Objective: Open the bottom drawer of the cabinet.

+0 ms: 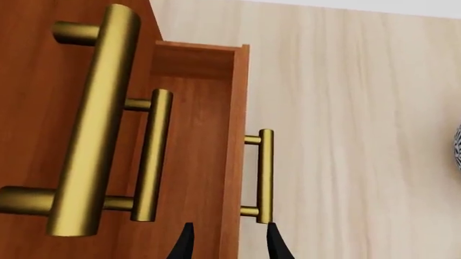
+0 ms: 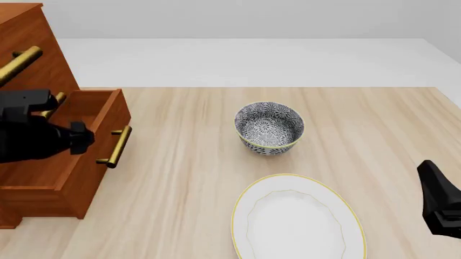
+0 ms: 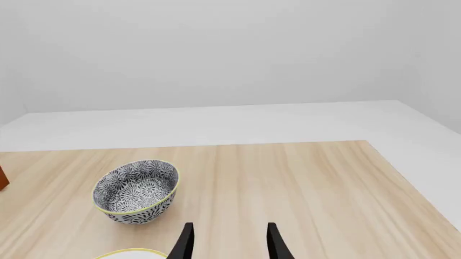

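the front view shows the cabinet (image 2: 32, 70) at the left end of the tabletop (image 2: 187, 205), with the bottom drawer (image 2: 86, 145) pulled out toward the bowl (image 2: 269, 129) and its handle (image 2: 115, 146) facing that bowl. this view also shows the plate (image 2: 297, 218), which lies on the near side of the bowl.

the left wrist view looks down the cabinet's front: three brass handles in a row and the open drawer's inside. the left gripper (image 1: 229, 243) has its fingers apart, straddling the drawer front; one fingertip (image 1: 273, 237) sits at the handle's end, holding nothing.

in the front view the left arm (image 2: 32, 137) hangs over the drawer. the right arm (image 2: 441, 197) rests well right of the bowl; the right gripper (image 3: 229, 243) is spread and empty, pointing past the bowl.
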Tool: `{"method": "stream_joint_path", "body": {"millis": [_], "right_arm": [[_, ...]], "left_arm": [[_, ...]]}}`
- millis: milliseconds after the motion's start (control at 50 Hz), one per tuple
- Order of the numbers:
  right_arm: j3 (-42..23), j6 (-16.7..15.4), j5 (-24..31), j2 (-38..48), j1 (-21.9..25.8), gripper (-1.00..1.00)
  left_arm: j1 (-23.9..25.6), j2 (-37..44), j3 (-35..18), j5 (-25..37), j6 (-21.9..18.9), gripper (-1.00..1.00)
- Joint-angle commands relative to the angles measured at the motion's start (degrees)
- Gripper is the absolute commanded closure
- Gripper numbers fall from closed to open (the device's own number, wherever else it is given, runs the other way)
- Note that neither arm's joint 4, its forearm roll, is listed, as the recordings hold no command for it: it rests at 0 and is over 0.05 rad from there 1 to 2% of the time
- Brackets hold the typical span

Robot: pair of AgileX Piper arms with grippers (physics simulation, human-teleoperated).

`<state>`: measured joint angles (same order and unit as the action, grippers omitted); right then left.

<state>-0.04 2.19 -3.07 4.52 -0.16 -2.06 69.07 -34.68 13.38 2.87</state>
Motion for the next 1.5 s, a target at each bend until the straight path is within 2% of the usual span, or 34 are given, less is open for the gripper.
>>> {"method": "stream_joint_path", "body": {"millis": [20,860,1500], "right_arm": [[0.0,-0.01,-0.01,0.02,0.0,-1.0],[0.0,-0.01,-0.01,0.02,0.0,-1.0],[0.0,-0.01,0.0,-0.01,-0.01,-1.0]], "left_arm": [[0.09,0.7,0.33,-0.57,0.1,-1.0],[1.78,4.22,1.94,-4.05,1.2,-1.0],[1.29,6.0,2.81,-5.99,1.12,-1.0]]}}
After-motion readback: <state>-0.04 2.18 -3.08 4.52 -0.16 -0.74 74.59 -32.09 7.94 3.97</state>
